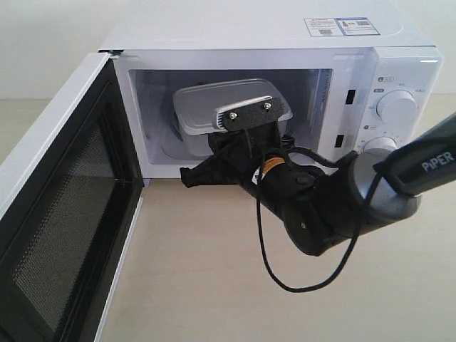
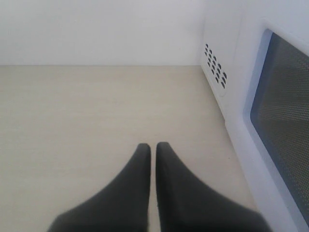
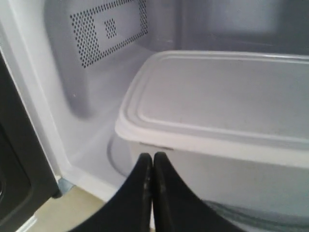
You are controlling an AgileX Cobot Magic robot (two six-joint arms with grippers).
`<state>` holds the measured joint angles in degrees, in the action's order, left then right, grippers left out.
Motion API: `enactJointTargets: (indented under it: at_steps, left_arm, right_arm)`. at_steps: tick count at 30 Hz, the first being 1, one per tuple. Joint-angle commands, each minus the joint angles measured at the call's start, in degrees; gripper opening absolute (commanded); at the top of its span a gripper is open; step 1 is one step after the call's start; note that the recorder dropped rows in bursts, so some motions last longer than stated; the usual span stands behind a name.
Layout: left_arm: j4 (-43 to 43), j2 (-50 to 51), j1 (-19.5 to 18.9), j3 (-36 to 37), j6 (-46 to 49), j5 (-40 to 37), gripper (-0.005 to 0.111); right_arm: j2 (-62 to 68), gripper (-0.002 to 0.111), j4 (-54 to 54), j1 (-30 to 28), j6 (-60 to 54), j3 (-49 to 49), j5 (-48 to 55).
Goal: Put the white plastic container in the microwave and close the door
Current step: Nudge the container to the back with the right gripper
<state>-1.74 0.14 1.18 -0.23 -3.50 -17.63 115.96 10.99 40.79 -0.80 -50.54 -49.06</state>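
Exterior view gave us, nearest the lens, the door (image 1: 64, 214) swung wide open at the left, its black inner face and mesh window turned toward the pale counter (image 1: 192, 285). Just behind it the right arm (image 1: 370, 192) reached in from the right, and we read "PiPER" in white letters on its dark sleeve. A black cable (image 1: 303, 290) looped down from it over the counter.

The right claw (image 3: 153, 159) pointed into the mouth of the microwave (image 1: 285, 50). In the right wrist view its two black fingers (image 3: 142, 183) lay pressed together with nothing between them. Their tips were just at the near wall of the white plastic container (image 1: 228, 103), below the lid rim, and we could not tell whether they touched it. The container sat inside the cavity, lid on, over the glass turntable (image 3: 118, 162).

Farther back we saw a perforated panel (image 3: 108, 31) on the cavity wall. The two round dials (image 1: 397, 107) carried printing too small for us to read, and the stickers (image 1: 340, 26) on top were likewise illegible.

In the left wrist view, the left claw (image 2: 153, 147) hung over bare counter beside the door's outer face, fingers together and empty.
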Motion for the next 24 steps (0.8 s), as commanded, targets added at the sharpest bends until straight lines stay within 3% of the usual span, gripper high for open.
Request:
enactJointTargets:
  at_steps: [1, 15, 24]
  left_arm:
    - [0.42, -0.14, 0.06, 0.23, 0.08, 0.26, 0.004]
    - [0.42, -0.14, 0.06, 0.23, 0.08, 0.26, 0.004]
    - [0.42, -0.14, 0.06, 0.23, 0.08, 0.26, 0.004]
  right_arm:
    - [2.39, 0.0, 1.92, -0.23, 0.07, -4.3, 2.73]
    - [8.66, 0.0, 3.88, -0.23, -1.79, -13.95, 4.52]
    - [8.66, 0.0, 8.34, -0.32, -6.83, -14.2, 5.11]
